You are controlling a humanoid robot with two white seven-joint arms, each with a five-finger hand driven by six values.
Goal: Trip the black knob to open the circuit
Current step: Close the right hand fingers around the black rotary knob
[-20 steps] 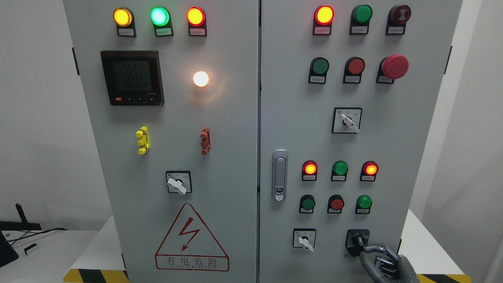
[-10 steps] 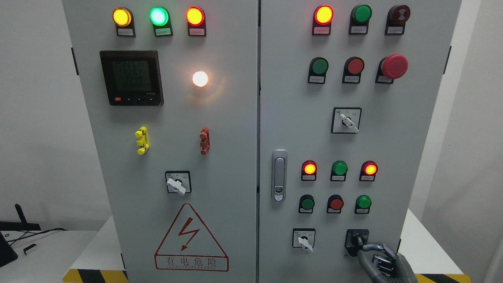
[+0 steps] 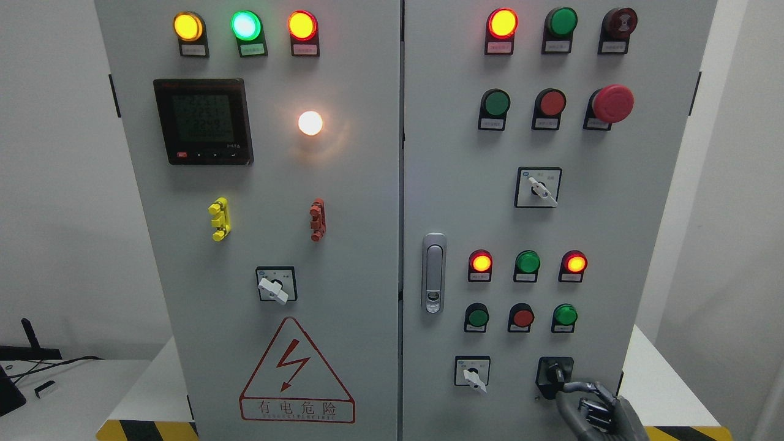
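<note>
The black knob (image 3: 554, 371) sits on a black square plate at the lower right of the grey cabinet's right door (image 3: 612, 245). Its handle points down and to the right. My right hand (image 3: 597, 413) comes up from the bottom edge just below and right of the knob. Its fingers (image 3: 572, 387) are curled, with the tips reaching the knob's handle and closing on it. The lower part of the hand is cut off by the picture's edge. The left arm does not show.
A white selector switch (image 3: 471, 373) sits left of the knob, with several lamps and push buttons above it. A red mushroom button (image 3: 612, 103) is at the upper right and a door latch (image 3: 433, 272) at the door's left edge. The cabinet stands on a white table (image 3: 667, 386).
The whole picture has drifted a few pixels to the left. My right hand stays at the black knob, and the knob's handle shows no clear turn.
</note>
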